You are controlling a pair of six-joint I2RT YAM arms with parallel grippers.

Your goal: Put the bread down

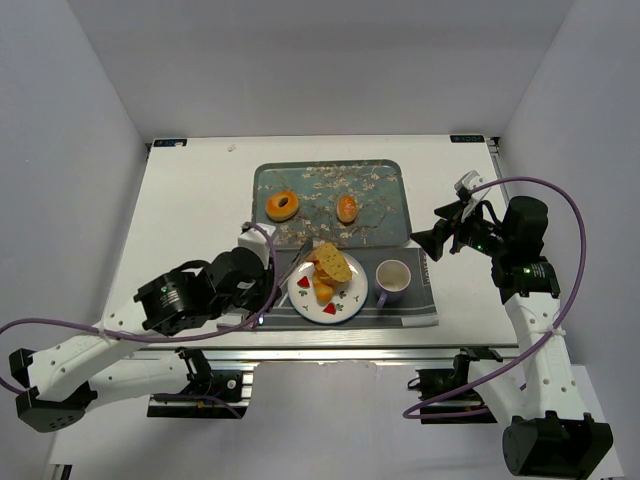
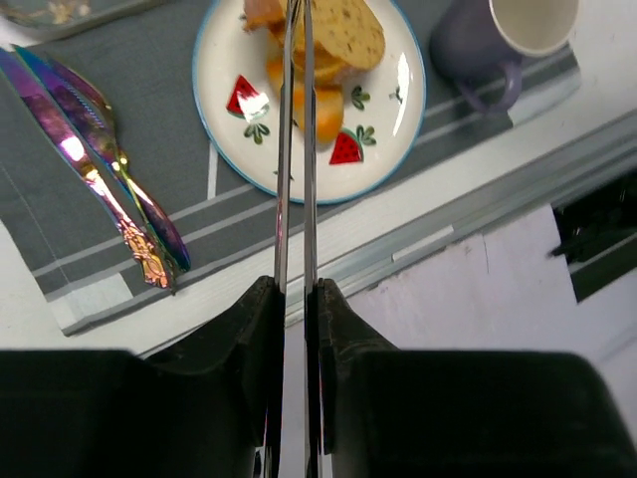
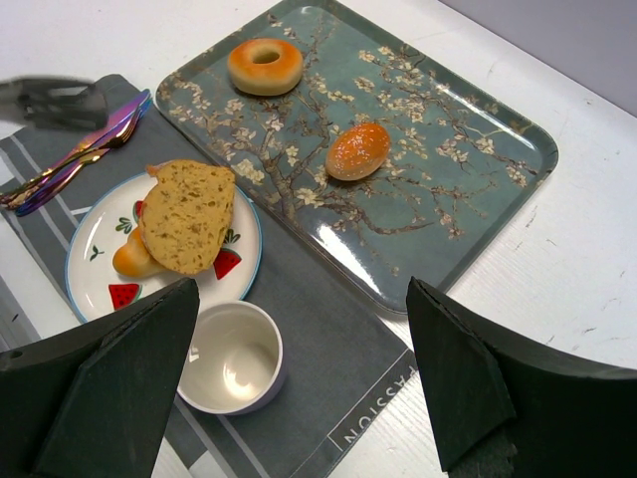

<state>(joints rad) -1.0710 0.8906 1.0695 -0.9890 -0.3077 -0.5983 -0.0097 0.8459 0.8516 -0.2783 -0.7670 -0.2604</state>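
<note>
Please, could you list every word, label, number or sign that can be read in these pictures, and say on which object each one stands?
"PASSION": pale letters along the near edge of the grey placemat, right wrist view.
Two blue stickers at the far corners of the table: too small to read.
Plate, cup and tray: pictures and patterns only, no words.

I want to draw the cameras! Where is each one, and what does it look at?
Top: high behind the arms, looking down at the table; both arms show.
Left wrist: on the left arm, facing the plate; its shut fingers show.
Right wrist: on the right arm, facing the tray; its open fingers show.
All share the plate.
</note>
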